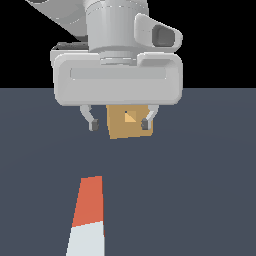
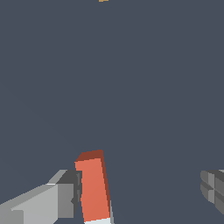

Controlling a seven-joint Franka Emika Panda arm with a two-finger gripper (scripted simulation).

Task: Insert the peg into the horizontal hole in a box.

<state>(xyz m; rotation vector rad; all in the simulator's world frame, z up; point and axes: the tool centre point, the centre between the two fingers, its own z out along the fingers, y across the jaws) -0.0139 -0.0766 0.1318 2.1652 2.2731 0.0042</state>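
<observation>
Gripper [image 1: 119, 122]: open, empty, raised above the worktop [image 1: 200, 175]. Peg [image 1: 88, 215]: flat on the worktop, ungrasped, well apart from the box [image 1: 129, 122]. Advice: centre both fingers astride the peg, descend squarely, then close.

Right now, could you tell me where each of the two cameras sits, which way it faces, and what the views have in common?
Exterior view: off the arm, low over the floor, facing the open gripper head-on; the box with its hole stands behind it, the peg lies nearest the camera.
Wrist view: on the wrist, looking down at the floor past both fingers; the peg's orange end lies between them.
Shared: peg, gripper, and the box, here only a sliver at the frame's edge.
</observation>
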